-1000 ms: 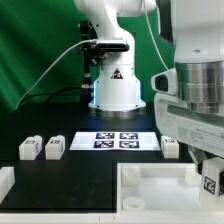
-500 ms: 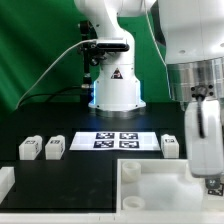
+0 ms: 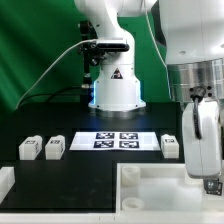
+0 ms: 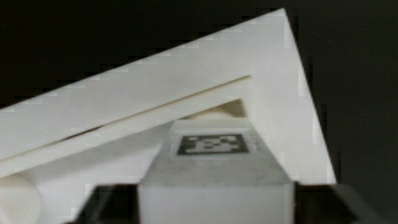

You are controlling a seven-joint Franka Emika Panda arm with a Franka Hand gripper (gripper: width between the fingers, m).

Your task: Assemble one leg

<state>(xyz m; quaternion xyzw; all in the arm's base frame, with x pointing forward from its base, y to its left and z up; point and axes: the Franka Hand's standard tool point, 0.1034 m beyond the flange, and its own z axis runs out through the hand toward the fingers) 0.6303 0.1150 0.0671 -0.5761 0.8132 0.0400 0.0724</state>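
My gripper [image 3: 207,172] is shut on a leg [image 3: 212,186], a chunky white block with a square marker tag. It holds the leg at the exterior view's right corner of the large white tray-like piece [image 3: 150,172]. In the wrist view the leg [image 4: 214,150] sits between the dark fingers [image 4: 111,206] of the gripper [image 4: 214,205], tag facing the camera, pressed into the tray's pointed corner [image 4: 231,70]. Three more legs lie on the black table: two at the exterior view's left [image 3: 30,148] [image 3: 54,147] and one at the right [image 3: 171,146].
The marker board [image 3: 118,140] lies at the table's middle in front of the robot base [image 3: 115,90]. Another white part [image 3: 5,182] sits at the front left edge. My arm hides the tray's right side.
From one second ago to half a second ago my wrist shifted and turned over the tray's corner with the leg held. Since then my wrist has turned slightly.
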